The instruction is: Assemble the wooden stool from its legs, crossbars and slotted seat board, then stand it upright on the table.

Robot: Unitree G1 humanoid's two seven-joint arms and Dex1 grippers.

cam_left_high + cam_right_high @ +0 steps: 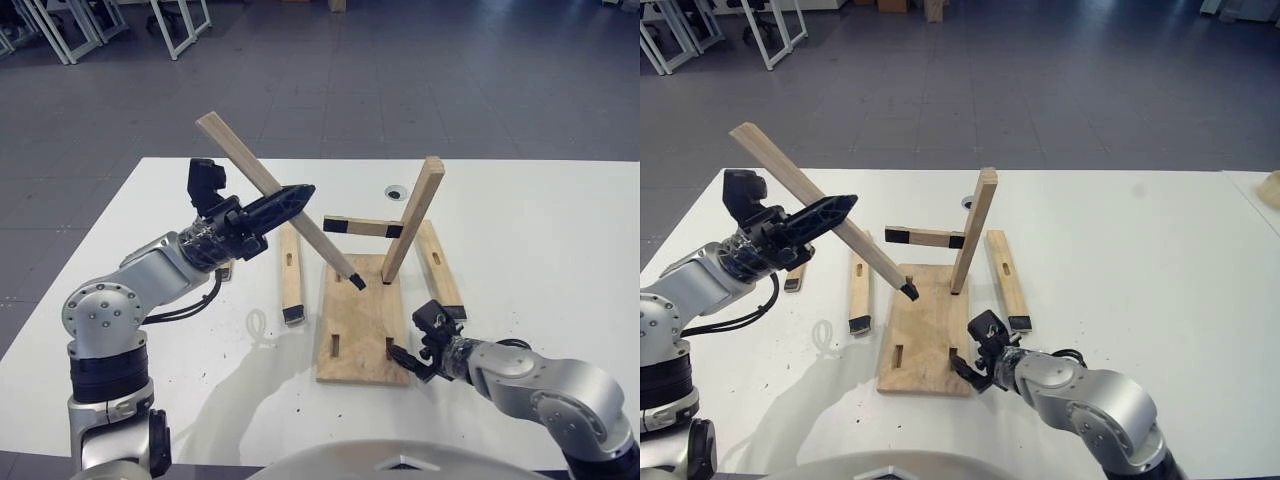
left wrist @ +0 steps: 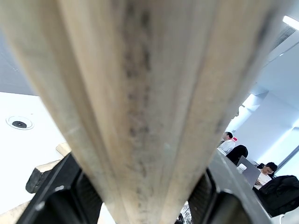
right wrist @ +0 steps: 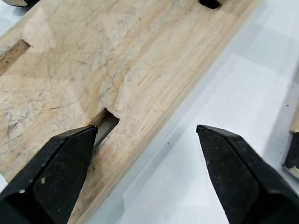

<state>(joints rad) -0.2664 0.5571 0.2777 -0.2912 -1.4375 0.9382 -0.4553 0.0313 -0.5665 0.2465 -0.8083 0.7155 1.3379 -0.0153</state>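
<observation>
Gripping tilted leg [image 1: 325, 248] in raised left gripper [image 1: 298, 197], right gripper [image 3: 147, 135] spread wide at seat board [image 1: 355, 330] edge

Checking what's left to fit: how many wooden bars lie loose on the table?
3: one bar just left of the seat board, one just right of it, a third farther left, mostly hidden under the left arm. More could be hidden.
</observation>
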